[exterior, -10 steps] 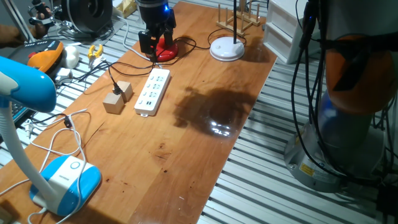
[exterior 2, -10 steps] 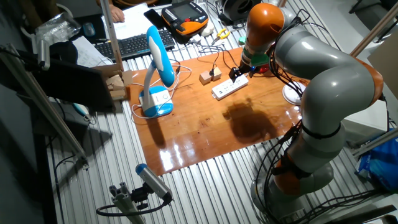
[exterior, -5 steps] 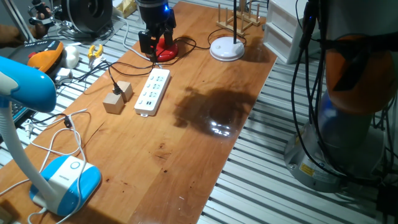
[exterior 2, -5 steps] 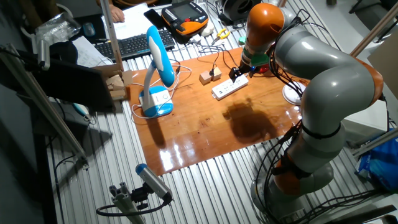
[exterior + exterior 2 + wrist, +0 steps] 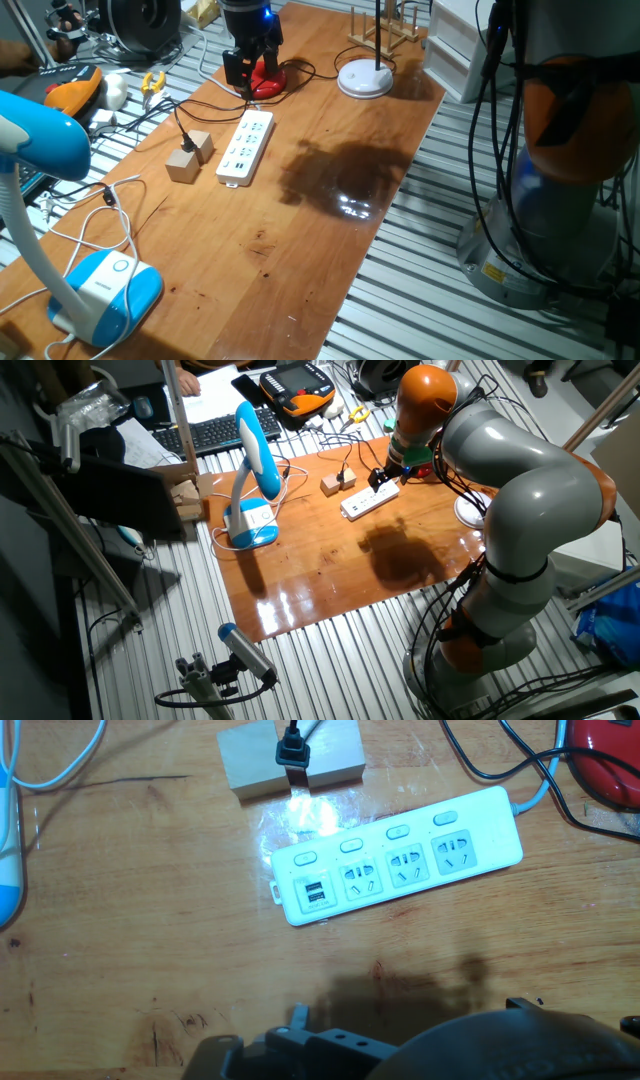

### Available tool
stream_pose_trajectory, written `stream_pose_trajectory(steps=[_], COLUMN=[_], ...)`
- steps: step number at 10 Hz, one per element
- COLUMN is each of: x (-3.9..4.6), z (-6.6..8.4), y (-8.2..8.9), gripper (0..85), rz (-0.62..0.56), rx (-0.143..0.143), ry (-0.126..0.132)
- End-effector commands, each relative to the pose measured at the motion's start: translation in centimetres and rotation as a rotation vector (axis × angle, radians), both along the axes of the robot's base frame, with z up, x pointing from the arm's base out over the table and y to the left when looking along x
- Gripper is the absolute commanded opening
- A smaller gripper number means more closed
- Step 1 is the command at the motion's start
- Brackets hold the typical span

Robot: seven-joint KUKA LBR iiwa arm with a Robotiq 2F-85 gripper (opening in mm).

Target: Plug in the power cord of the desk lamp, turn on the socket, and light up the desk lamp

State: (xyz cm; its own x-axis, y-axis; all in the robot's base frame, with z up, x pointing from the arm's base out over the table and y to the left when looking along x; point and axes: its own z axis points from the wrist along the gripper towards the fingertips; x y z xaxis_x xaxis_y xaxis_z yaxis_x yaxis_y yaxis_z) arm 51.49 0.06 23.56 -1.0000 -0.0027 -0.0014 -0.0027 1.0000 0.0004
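Jaws: my black two-finger gripper point(image 5: 240, 72) hangs beside the red object point(image 5: 266, 80); fully open, holding nothing.
Risk: the small black plug point(image 5: 292, 752), on wooden blocks point(image 5: 290, 760) near the table's edge, could slip or miss the long white power strip point(image 5: 400, 868).

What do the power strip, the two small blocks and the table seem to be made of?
Power strip: probably smooth white plastic with a slight sheen. Blocks: apparently pale unfinished wood, matte. Table: wood grain under glossy varnish, showing bright reflections; solid or veneer cannot be told.

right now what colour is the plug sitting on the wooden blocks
Black. The plug rests on the pale wooden blocks, clearest in the hand view.
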Motion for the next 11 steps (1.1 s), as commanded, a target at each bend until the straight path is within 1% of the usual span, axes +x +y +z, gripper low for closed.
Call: stream_pose_trajectory(steps=[1, 6, 9, 11], x=[0.01, 0.00, -0.04, -0.05], z=[0.02, 0.02, -0.01, -0.01], y=[0.01, 0.00, -0.01, -0.01], gripper=[0.0, 0.0, 0.0, 0.0], rz=[0.379, 0.379, 0.389, 0.393], rx=[0.005, 0.005, 0.010, 0.012], ry=[0.272, 0.272, 0.262, 0.261])
